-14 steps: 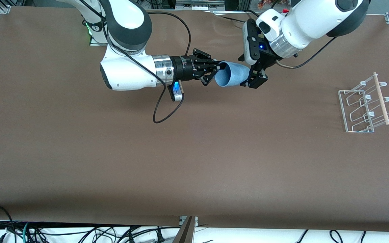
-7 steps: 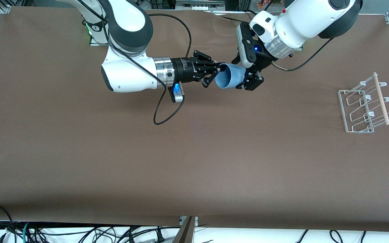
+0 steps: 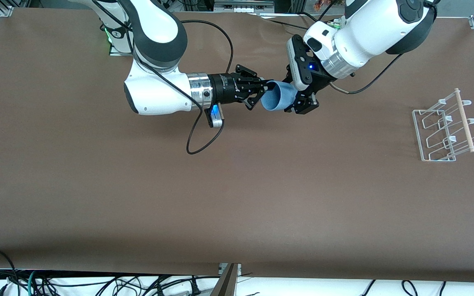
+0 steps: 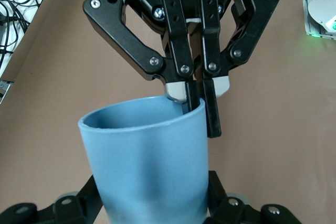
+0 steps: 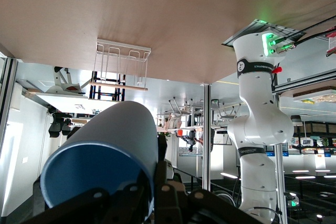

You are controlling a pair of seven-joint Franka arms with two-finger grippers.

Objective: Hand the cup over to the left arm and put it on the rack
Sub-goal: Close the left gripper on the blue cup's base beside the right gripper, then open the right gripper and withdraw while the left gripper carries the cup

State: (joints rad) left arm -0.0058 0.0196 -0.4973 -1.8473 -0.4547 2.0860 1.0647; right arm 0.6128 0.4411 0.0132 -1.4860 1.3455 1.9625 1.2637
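The light-blue cup (image 3: pixel 278 98) hangs on its side in the air over the table's middle, close to the arms' bases. My right gripper (image 3: pixel 266 86) is shut on its rim, one finger inside and one outside (image 4: pixel 202 114). My left gripper (image 3: pixel 298 102) is shut on the cup's body near its closed end, with a finger pressed on each side of the cup (image 4: pixel 149 166). The cup's open mouth (image 5: pixel 100 166) shows in the right wrist view. The white wire rack (image 3: pixel 447 127) with its wooden dowel stands at the left arm's end of the table.
The brown table (image 3: pixel 237 197) spreads wide between the cup and the front camera. A black cable (image 3: pixel 204 135) loops down from the right arm onto the table. The rack (image 5: pixel 121 61) and the left arm (image 5: pixel 257 129) show in the right wrist view.
My left gripper slid along the cup toward the right arm and closed on its body. The right gripper kept its grip on the rim and barely moved.
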